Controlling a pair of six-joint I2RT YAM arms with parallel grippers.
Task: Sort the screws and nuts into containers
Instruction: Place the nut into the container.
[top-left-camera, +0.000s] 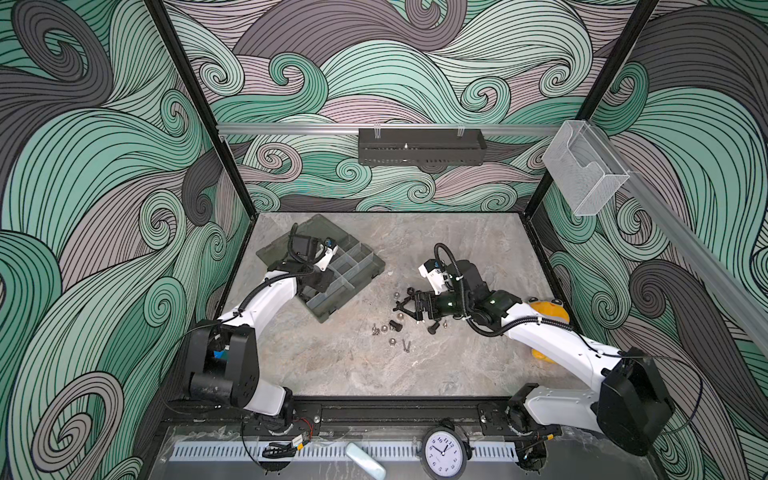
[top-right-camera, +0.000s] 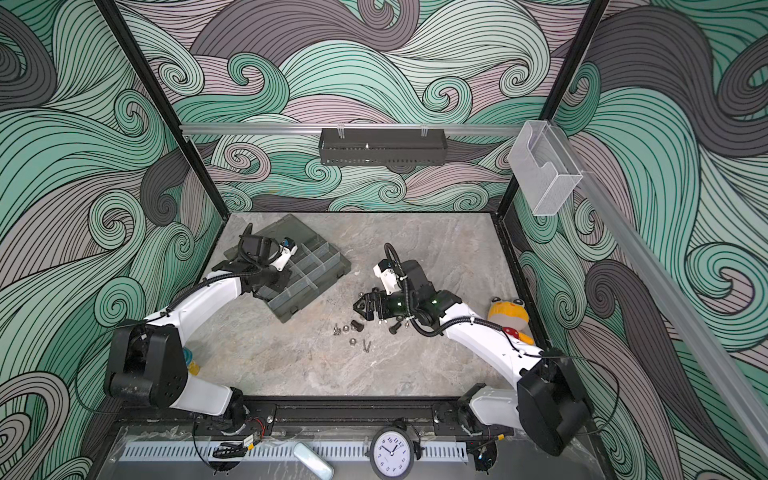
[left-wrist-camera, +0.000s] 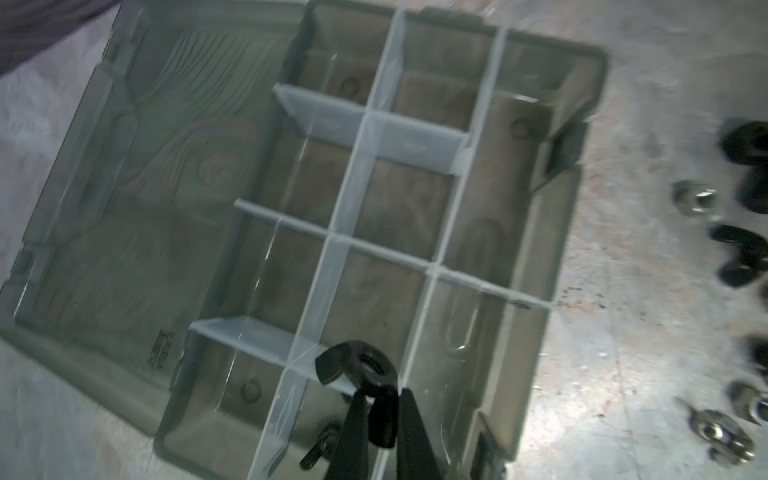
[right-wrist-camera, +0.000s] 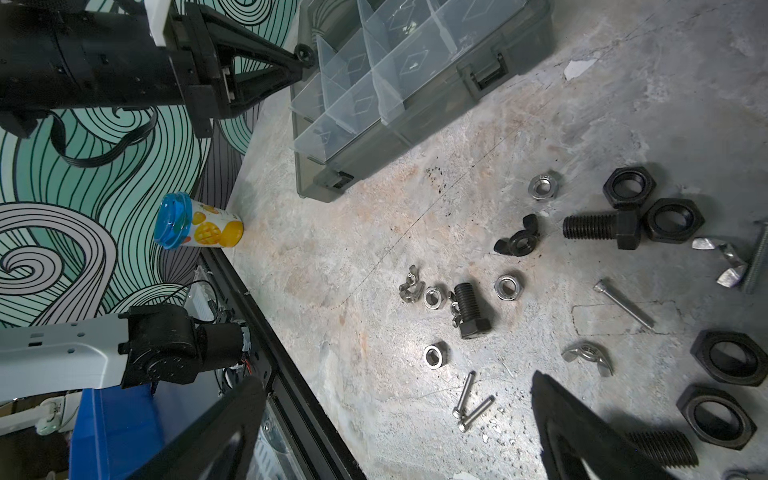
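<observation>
The containers are the compartments of a smoky grey organiser box (top-left-camera: 365, 266) (left-wrist-camera: 536, 232) with pale dividers, lying open at the table's back left. My left gripper (left-wrist-camera: 380, 401) hangs over a near compartment, shut on one wing of a black wing nut (left-wrist-camera: 365, 370). Another black wing nut (left-wrist-camera: 320, 446) lies in the compartment below it. Loose screws and nuts (top-left-camera: 392, 328) are scattered mid-table. Among them are black bolts (right-wrist-camera: 469, 307), thin silver screws (right-wrist-camera: 469, 401), silver hex nuts (right-wrist-camera: 435, 355) and black hex nuts (right-wrist-camera: 627, 187). My right gripper (right-wrist-camera: 397, 382) is open low over this pile, holding nothing.
A blue-lidded tub (right-wrist-camera: 195, 222) stands upright by the left wall. A yellow plush toy (top-left-camera: 548, 311) sits behind my right arm. A silver wire-mesh box (top-left-camera: 586, 170) and a black basket (top-left-camera: 419, 145) hang on the walls. A clock (top-left-camera: 442, 451) stands at the front.
</observation>
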